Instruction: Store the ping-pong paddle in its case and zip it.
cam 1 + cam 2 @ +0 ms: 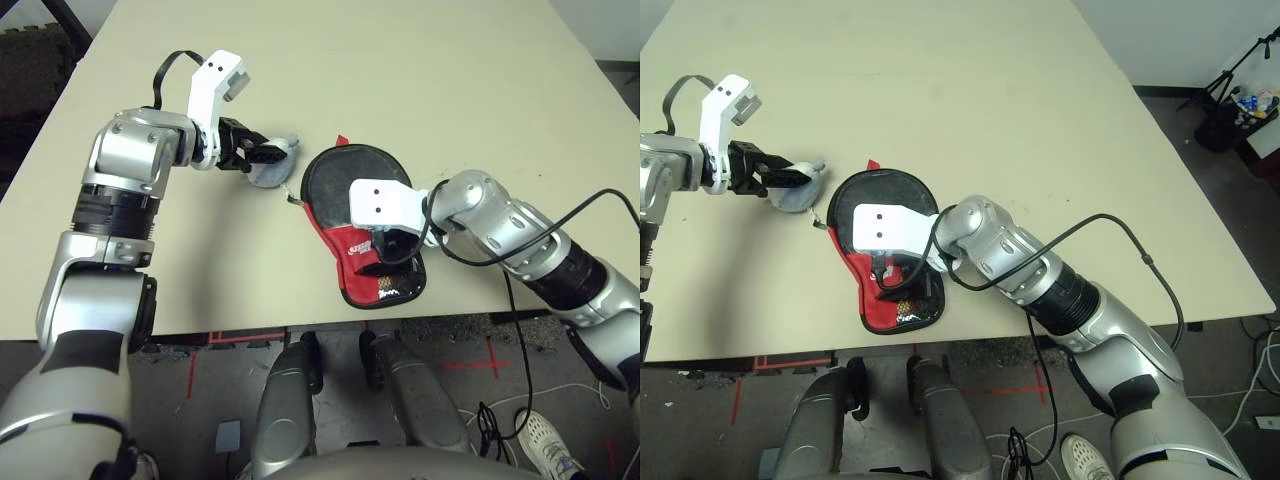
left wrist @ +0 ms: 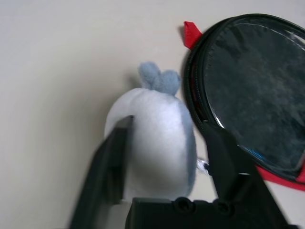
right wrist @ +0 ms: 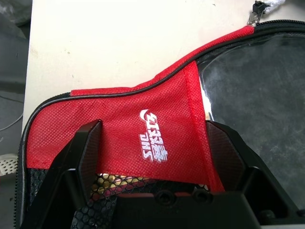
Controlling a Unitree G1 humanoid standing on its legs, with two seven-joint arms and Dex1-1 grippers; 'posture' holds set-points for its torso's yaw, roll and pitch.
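Case: the case [image 1: 352, 215] lies flat on the pale surface [image 1: 420, 80], near the front edge, between the two arms.
Case look: black round top with a shiny clear side, red lower part with a white logo [image 3: 153, 133], black mesh at the bottom end.
Paddle: the ping-pong paddle [image 2: 259, 90] seems to be inside the case, a dark round face behind the clear plastic, but I cannot be sure. Its handle is hidden under the red part.
Zip: a small zip pull [image 1: 293, 199] with a bit of white cord sits at the case's left edge. How far the zip is closed is hard to tell.
Red tab: a little red tab [image 2: 191, 33] sticks out at the top of the case.
Right gripper: the right gripper [image 3: 155, 157] hangs over the red part of the case, with its jaws spread wide, one on each side of the logo. They are not squeezing anything.
Left gripper: the left gripper [image 2: 164, 167] is at a small grey-white soft lump [image 1: 270, 165] just left of the case. Its jaws stand apart, one on each side of the lump, close against it but not pinching it.
Soft lump: round and pale, with a blue-grey tuft on top. It sits just beside the case's round end, close to the zip pull.
In the way: the right arm's white wrist block [image 1: 380, 202] covers the middle of the case in the head views.
Floor: black cables [image 1: 520, 340] and a white shoe [image 1: 545, 445] lie on the floor at the lower right.
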